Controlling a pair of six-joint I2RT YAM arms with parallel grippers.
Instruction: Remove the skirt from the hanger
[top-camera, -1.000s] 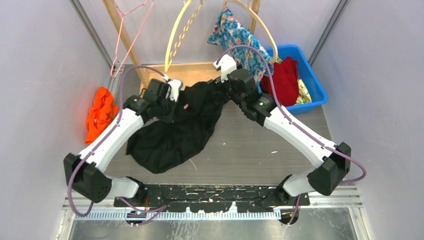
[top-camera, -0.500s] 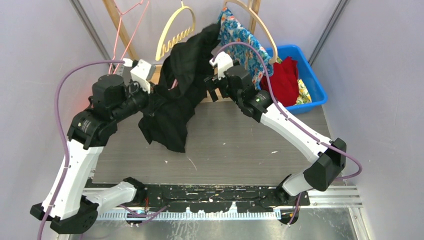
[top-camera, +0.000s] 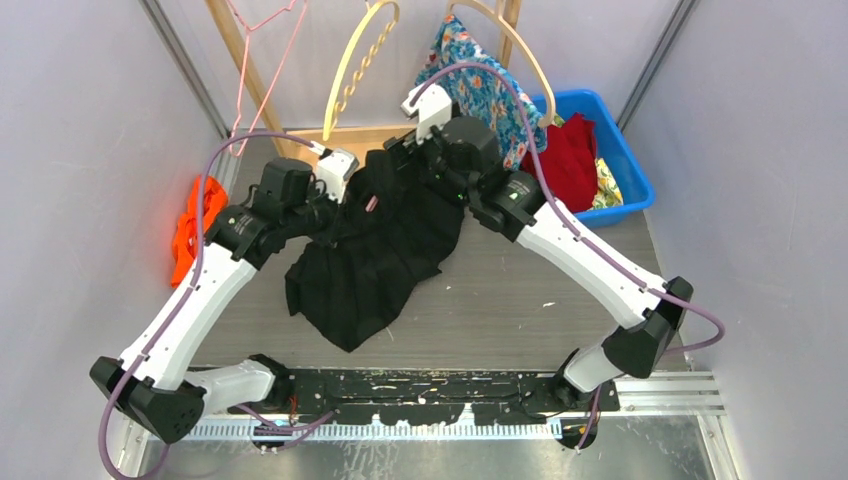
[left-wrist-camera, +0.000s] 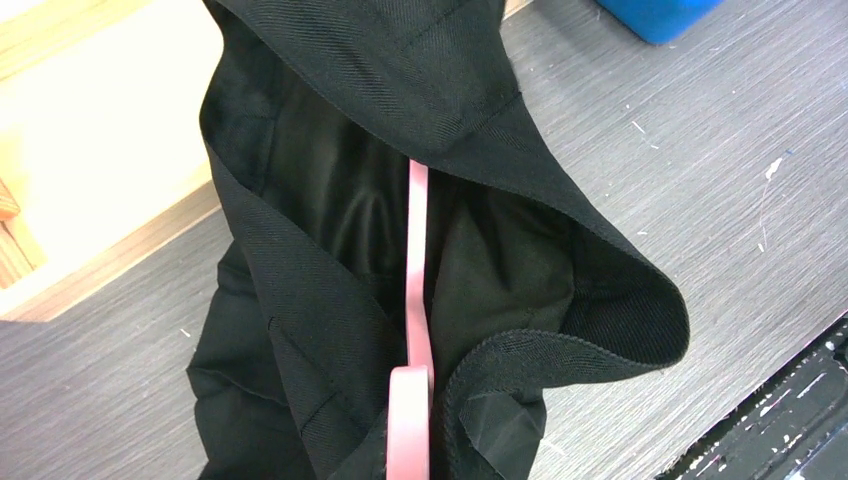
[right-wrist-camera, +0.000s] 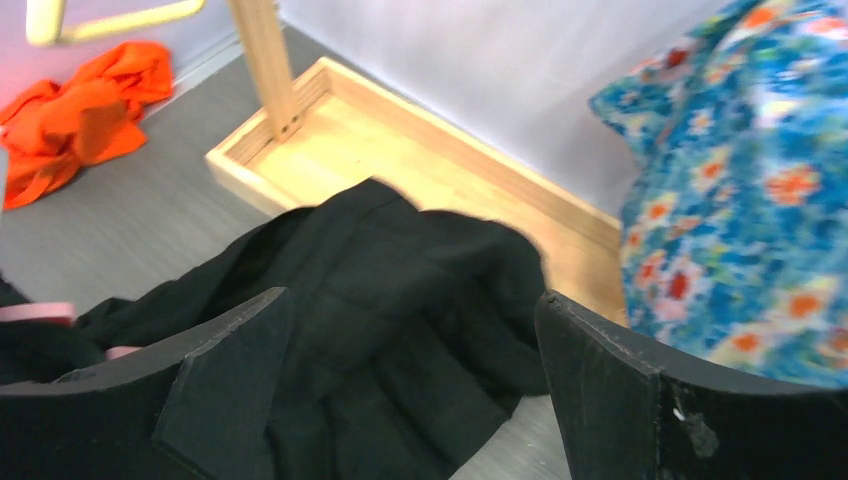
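Far left, loose on the grey table (top-camera: 520, 290): a crumpled orange cloth (top-camera: 195, 225), in no container. Further right, a shallow wooden tray (top-camera: 345, 140) at the back, with the top edge of the black skirt (top-camera: 375, 240) held up in the air in front of it. Far right, a blue bin (top-camera: 625, 160) holding a red garment (top-camera: 570, 160) and, at its near corner, a scrap of pale patterned cloth (top-camera: 606, 195). Just left of the bin, hanging: a floral garment (top-camera: 480, 90).

Skirt held up over the middle of the table between the two arms, waistband bunched toward the tray, hem trailing toward the bases. Threaded on a pink hanger (left-wrist-camera: 416, 290), which in the left wrist view runs inside the gaping waistband.

Left arm (top-camera: 200, 300): elbow folded low at the near left corner, forearm rising diagonally to the skirt's left edge. Left gripper (top-camera: 332, 205) sunk into the fabric, clamped nearly shut.

Right arm (top-camera: 580, 250): elbow out at the right, forearm stretched long toward the tray. Right gripper (right-wrist-camera: 412, 300) poised over the skirt's top fold, fingers spread wide, grasping nothing.
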